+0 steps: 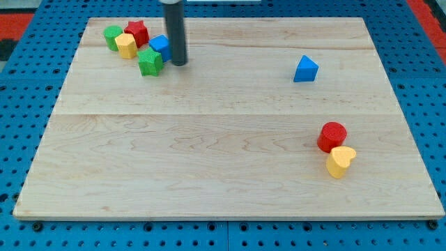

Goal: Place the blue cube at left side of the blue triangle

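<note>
In the frame's upper left, the blue cube (161, 46) (facing and long axis unreadable) touches the tip (179, 63); the blue triangle (305, 70) sits upper right on the worktop (209, 160). No claw shows.

Setting: robotics lab bench, as we read it. Evidence we list: a pale wooden tabletop (223, 160) of joined planks, laid over a blue perforated base plate (28, 230) with a regular grid of mounting holes; a red perforated section (21, 21) at the view's upper corners; a straight dark rod (174, 31) descending from the view's top; small coloured test blocks (136, 43) on the wood. We see no domestic furnishings.
</note>
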### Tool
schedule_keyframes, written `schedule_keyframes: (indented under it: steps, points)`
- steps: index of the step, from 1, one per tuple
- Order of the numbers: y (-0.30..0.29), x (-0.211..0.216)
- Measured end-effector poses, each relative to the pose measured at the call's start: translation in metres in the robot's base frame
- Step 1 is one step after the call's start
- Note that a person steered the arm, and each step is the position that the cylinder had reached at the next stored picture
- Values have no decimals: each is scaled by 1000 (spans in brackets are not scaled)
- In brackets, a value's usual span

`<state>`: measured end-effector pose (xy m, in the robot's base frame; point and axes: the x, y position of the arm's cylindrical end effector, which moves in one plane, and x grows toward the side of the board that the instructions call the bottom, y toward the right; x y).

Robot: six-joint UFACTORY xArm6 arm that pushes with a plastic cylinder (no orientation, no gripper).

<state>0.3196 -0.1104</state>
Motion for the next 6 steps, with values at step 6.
schedule_keyframes:
  steps: [6]
  points:
    - [111,-60]
